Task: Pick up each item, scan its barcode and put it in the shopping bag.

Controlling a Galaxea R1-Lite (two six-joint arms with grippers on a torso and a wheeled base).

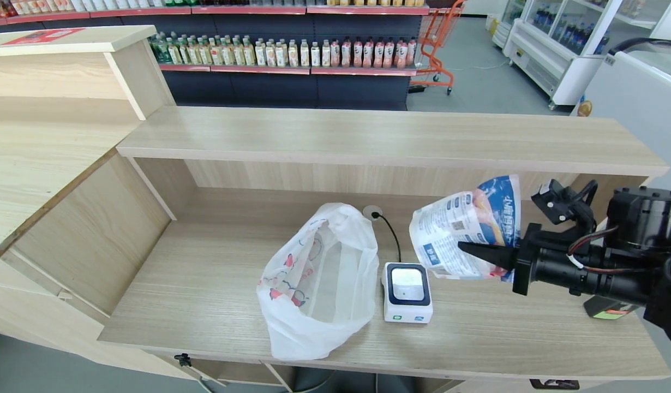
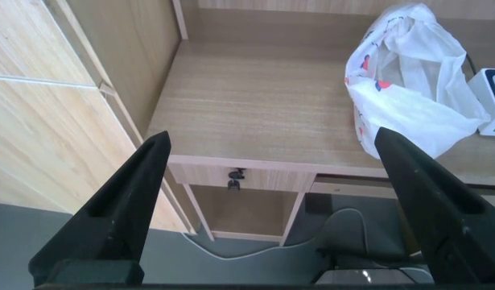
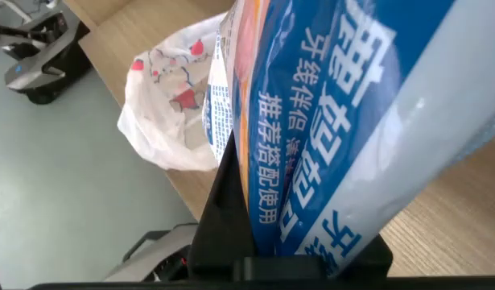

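My right gripper (image 1: 485, 262) is shut on a white and blue bag of dental floss, holding it in the air just right of and above the white barcode scanner (image 1: 406, 292). The bag's printed side (image 3: 327, 137) is pressed close against one black finger (image 3: 231, 201). A white plastic shopping bag (image 1: 319, 278) with red prints lies open on the counter left of the scanner; it also appears as the shopping bag (image 2: 408, 76). My left gripper (image 2: 271, 209) is open, hanging off the counter's front edge, nothing between its fingers.
The wooden counter (image 1: 204, 295) has a raised shelf (image 1: 368, 136) behind and a side wall at left. A black cable (image 1: 390, 232) runs from the scanner to a hole. A small box (image 1: 608, 308) sits at the right under my arm.
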